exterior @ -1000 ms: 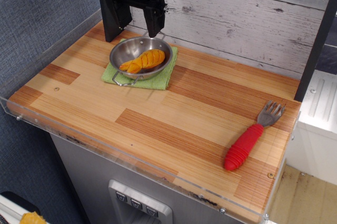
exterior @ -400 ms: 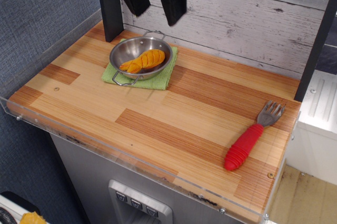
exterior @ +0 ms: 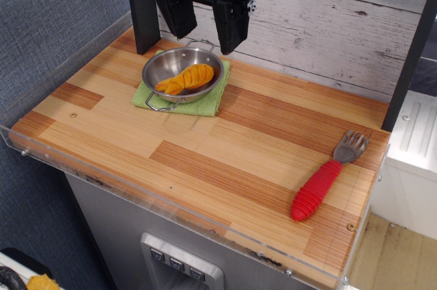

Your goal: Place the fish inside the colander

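Observation:
The yellow-orange plush fish (exterior: pixel 184 78) lies inside the shiny steel colander (exterior: pixel 162 65), its tail toward the front left. The colander sits on a green cloth (exterior: pixel 205 103) at the back left of the wooden counter. My black gripper (exterior: pixel 205 27) hangs open and empty above the colander's back right rim, its two fingers spread wide and apart from the fish and the bowl.
A red-handled grey fork (exterior: pixel 324 177) lies at the front right of the counter. A black post (exterior: pixel 140 7) stands at the back left, right next to the gripper. A clear plastic lip (exterior: pixel 171 211) runs along the front edge and left side. A plank wall stands behind.
The gripper rose from beside the colander's back rim and shifted right, then came down a little. The fish and colander have not moved.

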You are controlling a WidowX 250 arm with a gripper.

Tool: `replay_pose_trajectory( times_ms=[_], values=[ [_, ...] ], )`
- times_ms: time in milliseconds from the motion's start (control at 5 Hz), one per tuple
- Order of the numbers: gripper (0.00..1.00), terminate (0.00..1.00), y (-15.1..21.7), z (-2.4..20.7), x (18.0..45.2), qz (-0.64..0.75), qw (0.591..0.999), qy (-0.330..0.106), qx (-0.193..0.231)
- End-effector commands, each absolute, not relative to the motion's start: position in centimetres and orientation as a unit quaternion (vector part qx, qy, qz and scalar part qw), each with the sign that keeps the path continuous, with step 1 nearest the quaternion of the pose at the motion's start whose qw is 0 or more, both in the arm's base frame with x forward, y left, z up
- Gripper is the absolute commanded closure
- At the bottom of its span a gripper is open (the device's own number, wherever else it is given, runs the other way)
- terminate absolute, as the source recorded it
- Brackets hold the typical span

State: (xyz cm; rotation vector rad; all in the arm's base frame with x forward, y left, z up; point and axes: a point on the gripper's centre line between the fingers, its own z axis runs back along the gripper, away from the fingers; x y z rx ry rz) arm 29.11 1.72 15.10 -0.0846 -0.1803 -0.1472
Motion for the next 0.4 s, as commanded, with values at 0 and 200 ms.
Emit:
replay_pose_trajectory(
  times_ms=[0,200],
  values=[
    [0.00,0.00,1.88,15.99,28.66,-0.080,0.992,-0.093,-0.036],
    [0.00,1.00,1.88,15.99,28.66,-0.080,0.992,-0.093,-0.036]
  ],
)
